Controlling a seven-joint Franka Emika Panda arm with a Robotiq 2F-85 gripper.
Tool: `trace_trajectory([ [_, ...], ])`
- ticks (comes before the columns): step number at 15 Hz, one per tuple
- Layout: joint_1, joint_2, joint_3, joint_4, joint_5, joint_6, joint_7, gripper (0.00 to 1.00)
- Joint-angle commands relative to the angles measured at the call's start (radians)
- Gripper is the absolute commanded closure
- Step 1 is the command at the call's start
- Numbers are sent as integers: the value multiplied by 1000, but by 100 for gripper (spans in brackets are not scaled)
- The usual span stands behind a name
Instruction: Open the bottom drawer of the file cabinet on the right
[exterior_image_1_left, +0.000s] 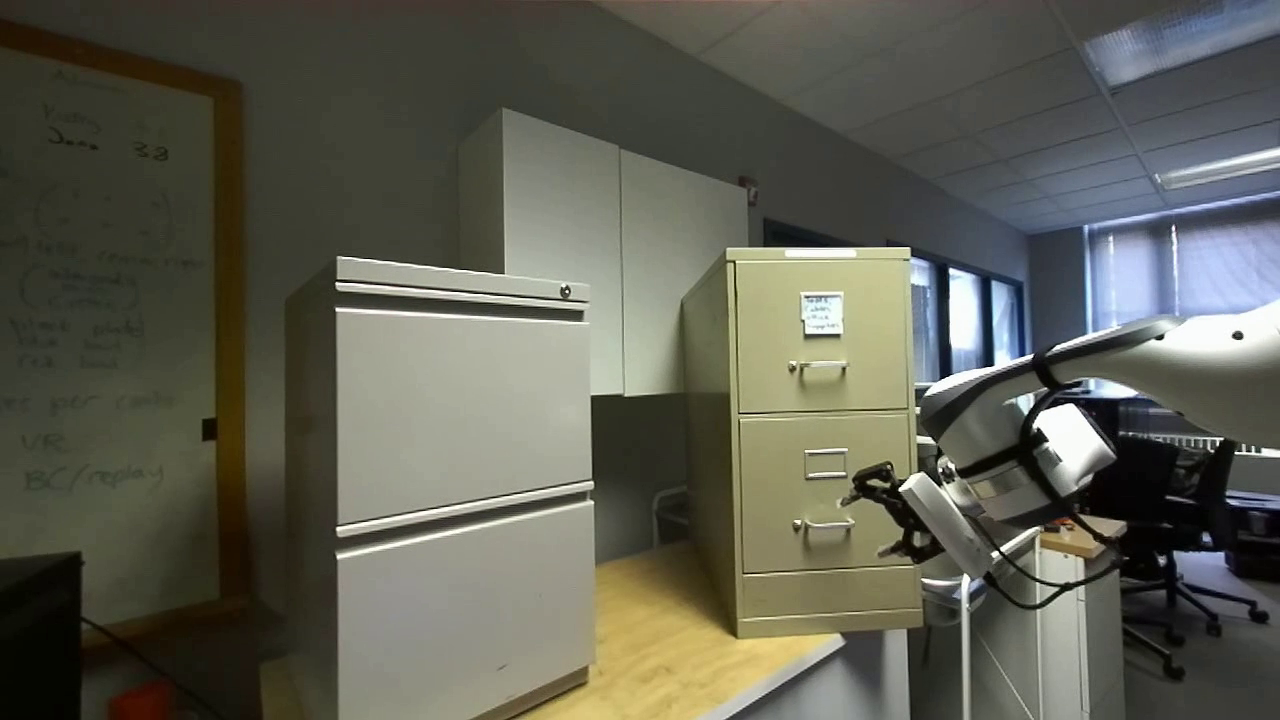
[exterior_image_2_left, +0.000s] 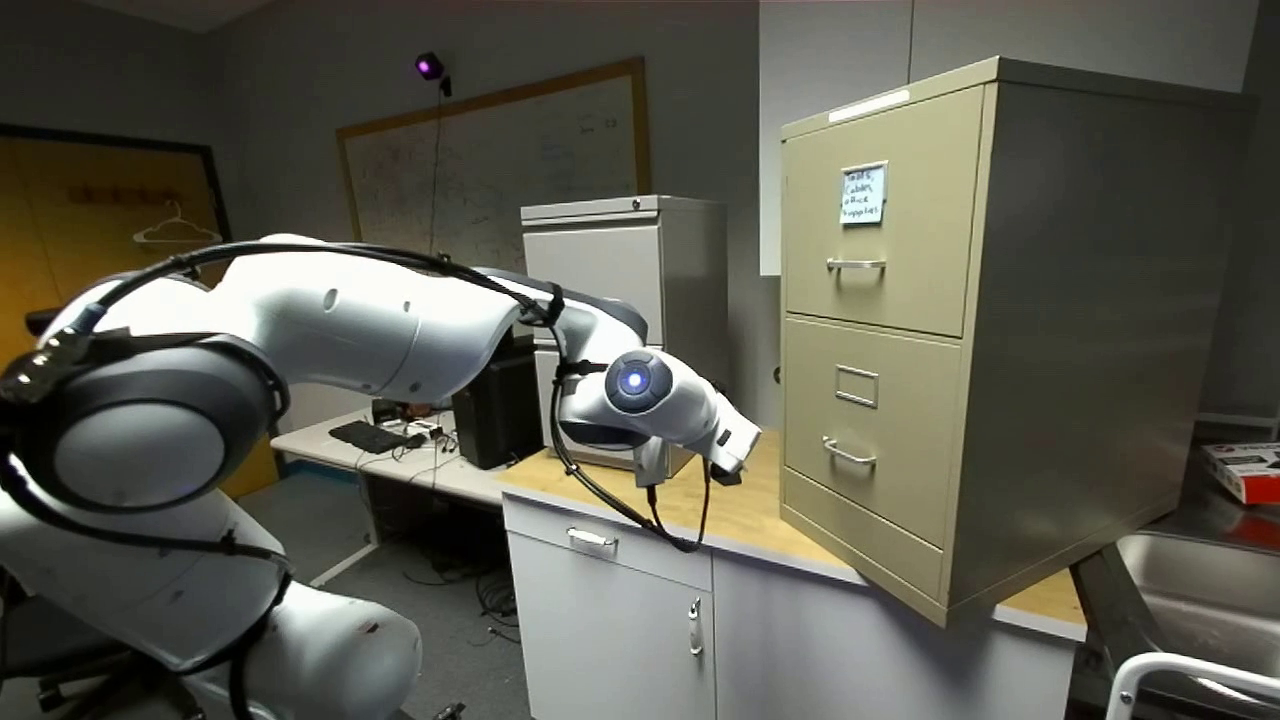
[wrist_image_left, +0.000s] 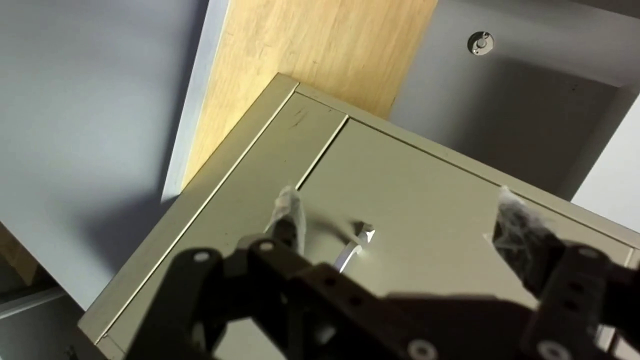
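Note:
The file cabinet is beige-tan and stands on the counter; it also shows in an exterior view. Its bottom drawer sits flush in both exterior views, with a metal pull and an empty label holder. My gripper is open in front of the bottom drawer, near the pull. In the wrist view the fingers are wide apart, with the bottom drawer beyond them. The pull shows between them, closer to the left finger, its lower part hidden by the gripper. Nothing is held.
A wider pale grey cabinet stands on the wooden counter beside the file cabinet. White wall cupboards hang behind. A sink and a white rail lie beside the file cabinet. The file cabinet's front corner overhangs the counter edge.

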Motion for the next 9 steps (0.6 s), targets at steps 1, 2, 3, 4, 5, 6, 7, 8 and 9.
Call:
trace_trajectory([
  [1,20,60,-20,18,48,27,43,0],
  [2,26,74,-40,30,66,21,45,0],
  [3,19,97,-47,41,73,23,61,0],
  [4,15,115,-58,53,77,21,70,0],
  [5,10,133,-67,64,75,20,82,0],
  [6,12,156,-84,84,79,19,90,0],
  [7,10,182,-97,106,77,11,107,0],
  [8,9,205,-108,128,75,5,126,0],
  [9,11,230,-121,158,74,-4,144,0],
])
